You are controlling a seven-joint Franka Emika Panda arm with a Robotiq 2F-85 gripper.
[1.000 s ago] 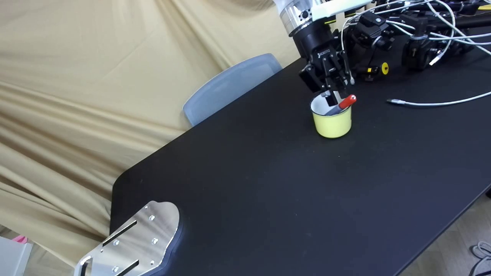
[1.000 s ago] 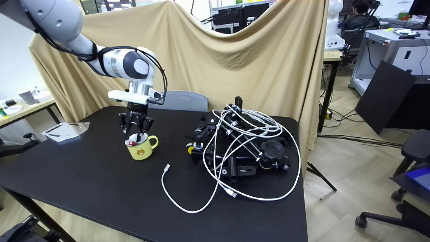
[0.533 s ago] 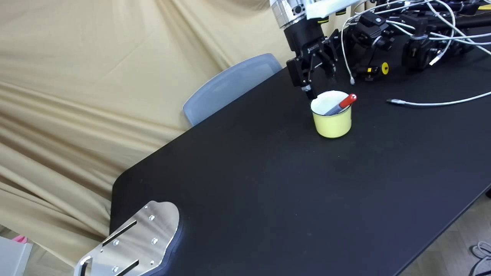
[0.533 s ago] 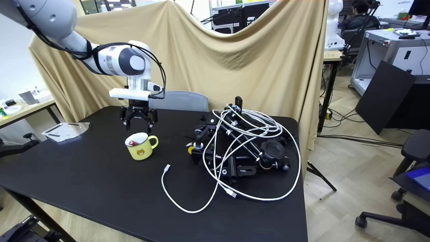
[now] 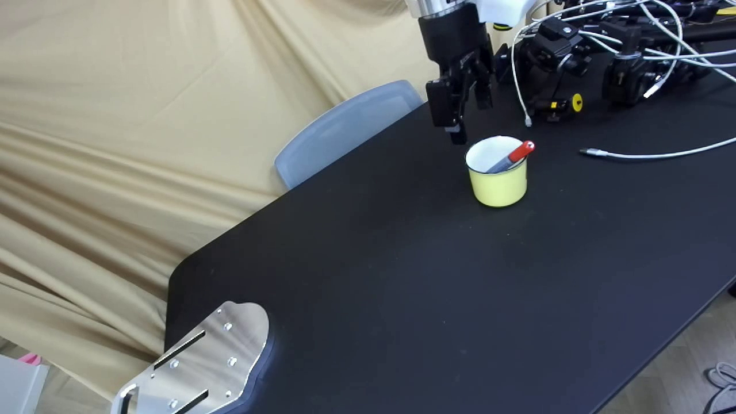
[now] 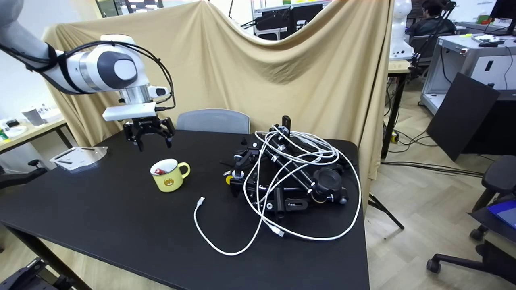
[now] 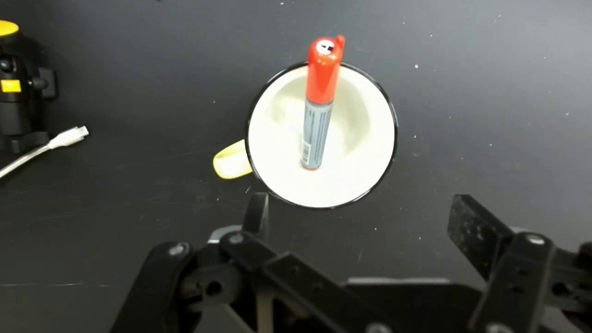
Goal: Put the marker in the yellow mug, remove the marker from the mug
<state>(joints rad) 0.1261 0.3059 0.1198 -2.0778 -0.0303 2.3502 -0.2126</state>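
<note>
The yellow mug stands upright on the black table, its handle and bear print showing in an exterior view. Inside it the marker leans at a slant: the grey barrel reaches down to the mug's floor, and the red cap pokes out over the rim. My gripper is above the table beside the mug, touching neither mug nor marker. Its fingers stand wide apart with mostly bare table between them in the wrist view. In an exterior view the gripper hangs behind and above the mug.
Black camera mounts and stands with coiled white cables lie at one end of the table. A loose cable plug reaches close to the mug. A metal plate lies at the opposite end. A grey chair stands behind the table.
The fingers were down in the mug at the marker a second ago. They have since spread apart, and the gripper has risen and backed away from the mug. Mug and marker have not moved.
</note>
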